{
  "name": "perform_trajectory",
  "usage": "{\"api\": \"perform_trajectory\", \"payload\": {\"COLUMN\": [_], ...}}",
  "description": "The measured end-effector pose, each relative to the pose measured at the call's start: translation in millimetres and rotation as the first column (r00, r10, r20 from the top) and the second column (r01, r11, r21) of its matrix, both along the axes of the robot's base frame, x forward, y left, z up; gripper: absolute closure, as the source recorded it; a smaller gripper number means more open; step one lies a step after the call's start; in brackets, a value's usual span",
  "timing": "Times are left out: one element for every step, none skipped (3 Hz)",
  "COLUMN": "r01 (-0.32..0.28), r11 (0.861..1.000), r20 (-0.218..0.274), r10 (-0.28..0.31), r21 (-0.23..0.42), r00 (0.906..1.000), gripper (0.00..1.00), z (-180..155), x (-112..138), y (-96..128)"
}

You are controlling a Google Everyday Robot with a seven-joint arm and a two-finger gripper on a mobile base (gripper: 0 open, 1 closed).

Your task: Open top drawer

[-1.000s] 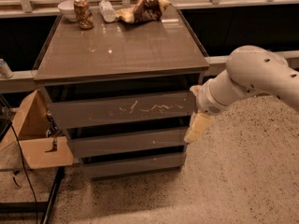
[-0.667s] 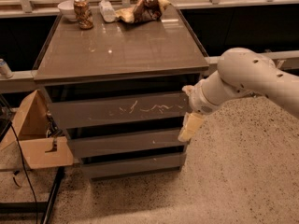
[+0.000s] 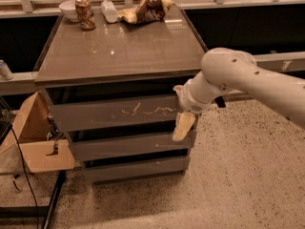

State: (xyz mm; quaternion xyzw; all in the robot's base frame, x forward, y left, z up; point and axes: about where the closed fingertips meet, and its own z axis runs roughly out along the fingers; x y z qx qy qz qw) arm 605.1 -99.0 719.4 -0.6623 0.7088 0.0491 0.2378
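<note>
The top drawer [image 3: 109, 113] is the wide grey-brown front with white squiggly scratches, just under the cabinet's top [image 3: 119, 46], with a dark gap above it. It sits flush with the two shallower fronts below. My gripper [image 3: 183, 125] hangs from the white arm [image 3: 238, 75] at the drawer's right end. Its cream tip points down over the right edge of the front, reaching to the second drawer [image 3: 128, 146].
On the back of the cabinet top stand a can [image 3: 85, 13], a white bowl [image 3: 69, 8], a plastic bottle [image 3: 109, 11] and a crumpled bag [image 3: 147, 7]. A cardboard box [image 3: 35, 137] and a black cable [image 3: 24, 175] sit left. Speckled floor [image 3: 238, 185] lies to the right.
My arm and gripper have moved left, from beside the cabinet's right side to the right end of the top drawer front. The drawers have not moved.
</note>
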Motion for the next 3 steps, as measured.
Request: {"api": "perform_trajectory", "payload": {"r01": [-0.023,-0.034,-0.044], "r11": [0.999,0.999,0.999], "r20": [0.003,0.007,0.020], "r10": [0.024,0.034,0.044], "r21": [-0.034,-0.040,-0.025], "r00": [0.9997,0.9994,0.9988], "gripper": [0.00,0.00,0.00], "z": [-8,-19,-28], "x": [11,21,30], "y": [11,18,22]}}
